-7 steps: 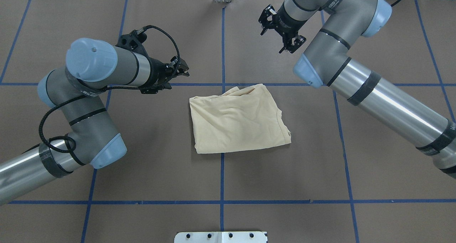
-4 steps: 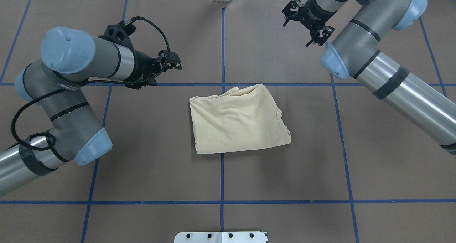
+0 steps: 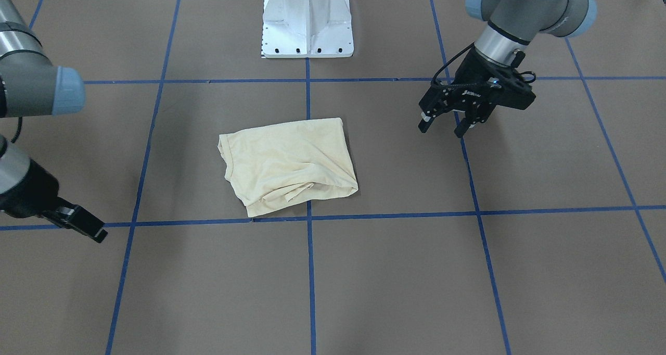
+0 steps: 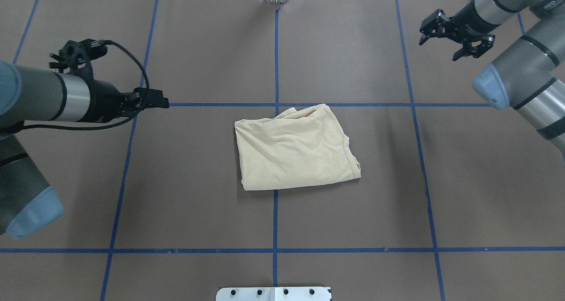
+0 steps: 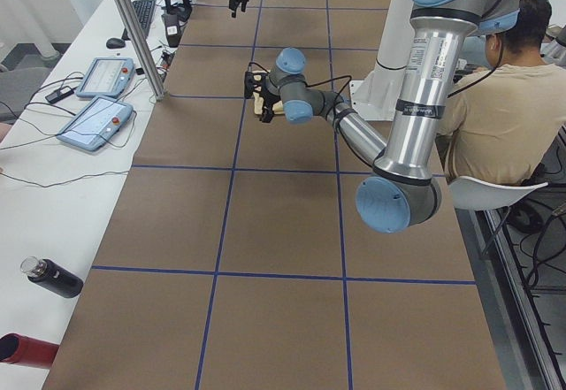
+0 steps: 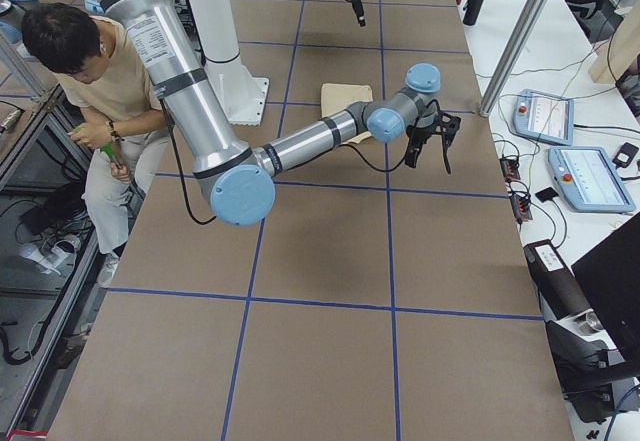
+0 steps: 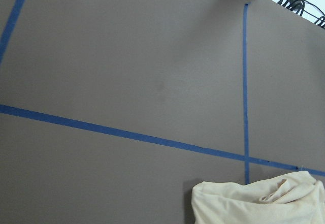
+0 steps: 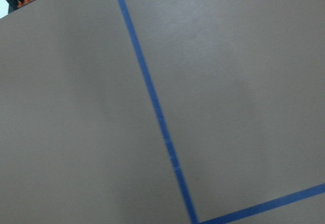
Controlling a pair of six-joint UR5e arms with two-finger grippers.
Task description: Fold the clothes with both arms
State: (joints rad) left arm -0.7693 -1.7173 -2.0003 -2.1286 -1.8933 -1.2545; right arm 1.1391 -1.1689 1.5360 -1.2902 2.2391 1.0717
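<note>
Brown table covering (image 4: 198,182) crossed by blue tape lines (image 4: 275,49) is seen, and the cream T-shirt (image 4: 295,148) is laid on it, folded into a rough rectangle over one tape line, between the two grippers and well apart from each. The left gripper (image 3: 441,130) is held empty, fingers spread. The right gripper (image 4: 438,49) is likewise parted and empty, nearer the table's far edge than the shirt

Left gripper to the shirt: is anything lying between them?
Nothing. In the overhead view the stretch from the left gripper to the shirt is bare brown table cover, edged only by a blue tape line.
</note>
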